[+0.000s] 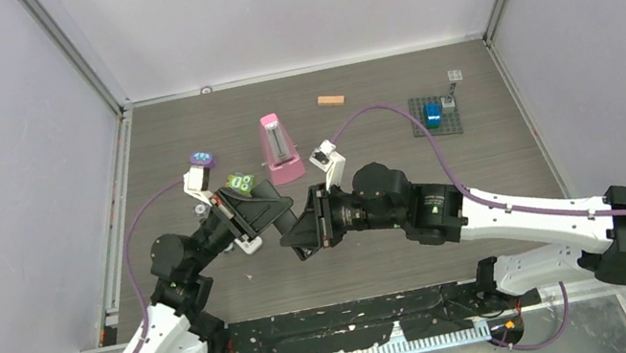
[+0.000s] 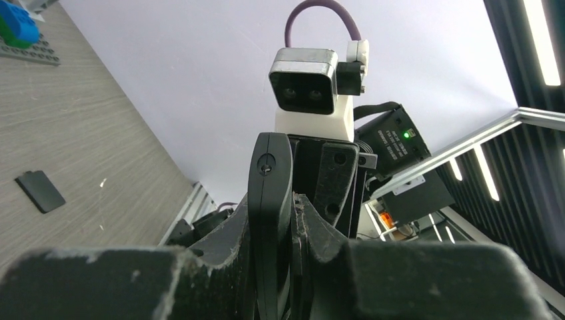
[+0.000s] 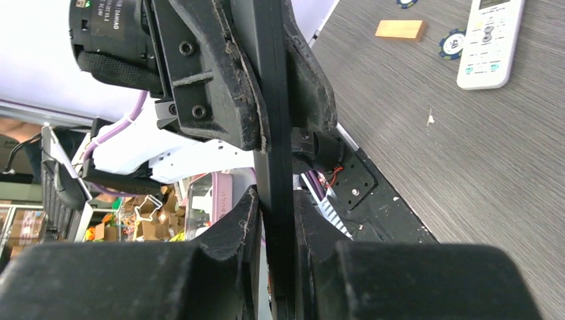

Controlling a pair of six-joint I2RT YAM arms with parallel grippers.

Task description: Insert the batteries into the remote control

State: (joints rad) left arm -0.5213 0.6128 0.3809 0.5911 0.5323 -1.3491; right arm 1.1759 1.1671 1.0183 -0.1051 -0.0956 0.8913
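A slim black remote control (image 2: 270, 180) is held edge-on above the middle of the table, between both arms. My left gripper (image 2: 286, 213) is shut on it, a finger pressed to each flat side. My right gripper (image 3: 274, 207) comes from the opposite side and is part open around the remote control (image 3: 273, 80), not yet shut on it. In the top view the left gripper (image 1: 268, 210) and right gripper (image 1: 302, 233) meet tip to tip and hide most of the remote. No batteries are in view.
A white remote (image 3: 490, 40) lies on the table beside a blue chip (image 3: 452, 44) and an orange-tan block (image 3: 398, 29). A small flat black piece (image 2: 40, 191) lies on the wood. A pink metronome (image 1: 280, 148), a green item (image 1: 240, 182) and a grey baseplate (image 1: 437, 127) stand farther back.
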